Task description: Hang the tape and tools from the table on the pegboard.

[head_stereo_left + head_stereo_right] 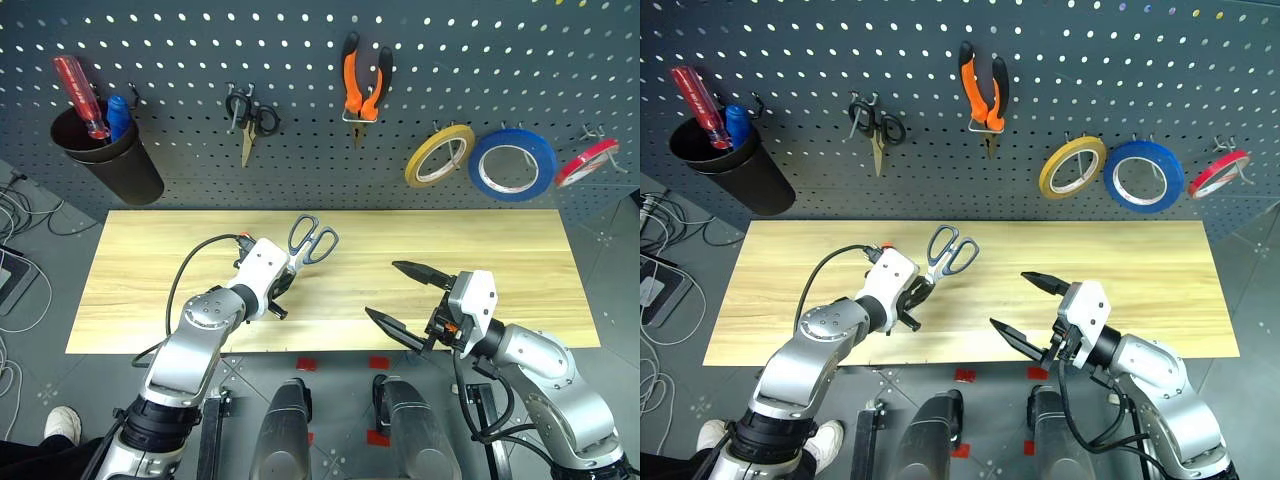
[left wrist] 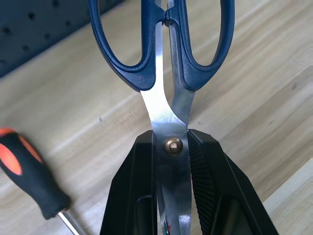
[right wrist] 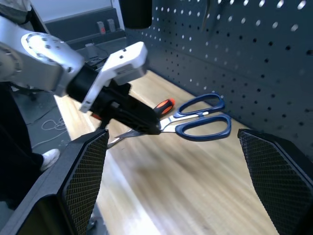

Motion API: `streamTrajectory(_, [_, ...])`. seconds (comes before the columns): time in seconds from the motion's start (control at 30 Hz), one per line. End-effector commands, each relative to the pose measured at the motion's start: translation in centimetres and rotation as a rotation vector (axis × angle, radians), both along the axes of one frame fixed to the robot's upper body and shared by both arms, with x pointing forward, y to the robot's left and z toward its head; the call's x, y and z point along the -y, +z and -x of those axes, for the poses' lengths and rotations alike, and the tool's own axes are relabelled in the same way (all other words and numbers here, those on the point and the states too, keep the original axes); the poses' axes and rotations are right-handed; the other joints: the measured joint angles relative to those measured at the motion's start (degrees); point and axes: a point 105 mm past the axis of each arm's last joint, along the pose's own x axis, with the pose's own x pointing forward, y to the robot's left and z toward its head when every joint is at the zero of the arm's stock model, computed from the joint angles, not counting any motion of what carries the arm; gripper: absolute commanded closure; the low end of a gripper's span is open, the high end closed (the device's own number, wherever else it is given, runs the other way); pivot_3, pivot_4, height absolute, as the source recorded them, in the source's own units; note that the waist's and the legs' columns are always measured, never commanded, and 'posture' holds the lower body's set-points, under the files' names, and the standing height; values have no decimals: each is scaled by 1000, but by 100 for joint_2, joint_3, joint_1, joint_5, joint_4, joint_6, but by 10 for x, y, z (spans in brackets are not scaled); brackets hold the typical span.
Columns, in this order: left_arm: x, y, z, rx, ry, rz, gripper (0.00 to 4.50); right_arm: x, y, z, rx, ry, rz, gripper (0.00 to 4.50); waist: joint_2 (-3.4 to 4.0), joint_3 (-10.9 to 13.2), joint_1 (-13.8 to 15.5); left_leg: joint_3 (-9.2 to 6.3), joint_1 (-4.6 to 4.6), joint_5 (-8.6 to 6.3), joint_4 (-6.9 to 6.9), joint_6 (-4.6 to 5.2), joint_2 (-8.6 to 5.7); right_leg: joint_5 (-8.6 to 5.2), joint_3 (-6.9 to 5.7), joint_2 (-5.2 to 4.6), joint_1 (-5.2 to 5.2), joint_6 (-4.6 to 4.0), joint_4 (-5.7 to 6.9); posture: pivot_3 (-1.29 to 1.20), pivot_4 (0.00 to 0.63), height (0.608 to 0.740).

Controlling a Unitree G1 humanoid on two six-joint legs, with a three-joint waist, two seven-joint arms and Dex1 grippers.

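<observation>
So your blue-handled scissors [image 1: 313,239] are up off the table [image 1: 520,270] right now, clamped in the left gripper [image 2: 172,147], which is closed on the blades right at the pivot screw, handles pointing toward the pegboard [image 1: 300,100]. The orange-and-black screwdriver [image 2: 29,171] is lying on the wood just beside and under them. Pliers [image 1: 361,85] and blue tape [image 1: 513,165] are already hanging, next to the yellow roll [image 1: 439,155] and the red roll [image 1: 586,162]. The right gripper [image 1: 405,295] is wide open and holding nothing, hovering near the table's front edge.

What I'd worry about: you're pinching smooth steel at one narrow spot, so the scissors could swivel or slide out when you swing toward a hook. The handle loops also have to land on a peg cleanly, and a tilted approach could bump the small black scissors [image 1: 249,115] or just miss and drop.
</observation>
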Motion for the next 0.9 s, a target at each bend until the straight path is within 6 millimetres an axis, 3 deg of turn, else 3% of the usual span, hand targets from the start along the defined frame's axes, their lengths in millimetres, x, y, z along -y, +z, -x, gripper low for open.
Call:
streamTrajectory(0.03, [3, 18, 11, 146, -41, -61, 3903, 3, 17, 6, 56, 2, -48, 0, -4, -54, 1, 0, 0, 0, 0, 0, 0, 0, 1, 0, 0, 0, -2, 62, 257, 740])
streamTrajectory(0.2, [-2, 34, 18, 278, -15, -71, 3903, 7, 30, 7, 82, -22, -89, 0, -8, -185, 16, 2, -1, 0, 0, 0, -1, 0, 2, -4, 1, 0, -2, 61, 231, 740])
streamTrajectory(0.33, [11, 58, 21, 413, -60, -18, 3903, 11, 42, 5, 97, -67, -133, 0, -25, -307, 71, 6, -5, -1, 4, 1, -6, 0, -5, -5, 3, 0, -1, 64, 217, 740])
streamTrajectory(0.5, [19, 73, 26, 527, -82, -4, 3903, 12, 50, 3, 109, -96, -158, 0, -31, -446, 93, 10, -6, -1, 3, 2, -10, 0, -5, -2, 4, -1, -4, 59, 204, 740])
streamTrajectory(0.7, [2, 98, 26, 668, 18, -8, 3903, 13, 62, -2, 132, -133, -194, 0, -33, -561, 113, 13, -4, -2, 4, 4, -10, 1, -6, 1, 5, -2, 0, 63, 188, 740])
streamTrajectory(0.9, [-12, 104, 18, 677, 119, 40, 3903, 13, 64, -3, 145, -151, -207, 0, -37, -640, 132, 15, -4, -3, 6, 6, -12, 1, -6, 0, 8, -2, -2, 74, 181, 740])
